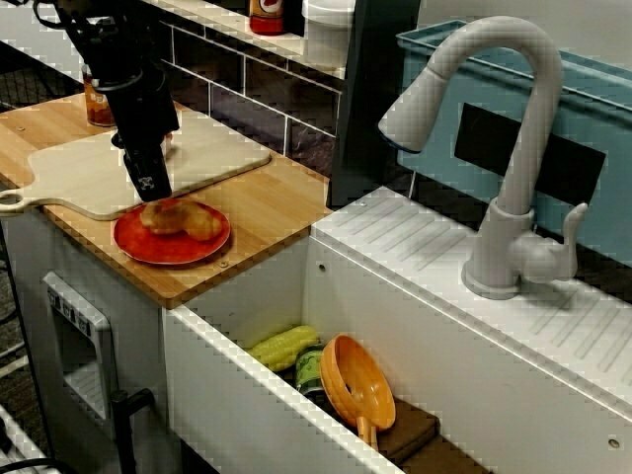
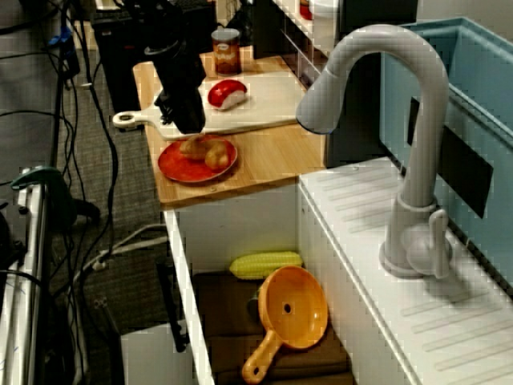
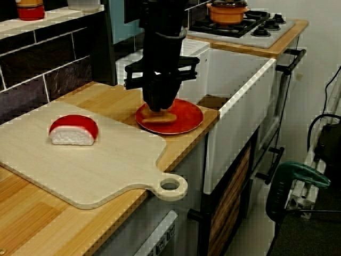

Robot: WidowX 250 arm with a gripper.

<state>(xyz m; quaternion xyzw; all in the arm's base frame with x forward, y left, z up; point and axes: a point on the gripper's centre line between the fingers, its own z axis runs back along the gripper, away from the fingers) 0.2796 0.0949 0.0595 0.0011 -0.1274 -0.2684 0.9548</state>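
Side view: one hand (image 1: 155, 192), one red plate (image 1: 163, 253).

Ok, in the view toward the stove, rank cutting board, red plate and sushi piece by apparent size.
cutting board
red plate
sushi piece, smallest even though nearer the camera than the plate

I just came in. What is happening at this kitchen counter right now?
One black robot gripper is down on a golden-brown piece of food that lies on a round red plate on the wooden counter. Whether its jaws grip the food is hidden. Beside the plate, a red-and-white sushi piece rests on a pale wooden cutting board.
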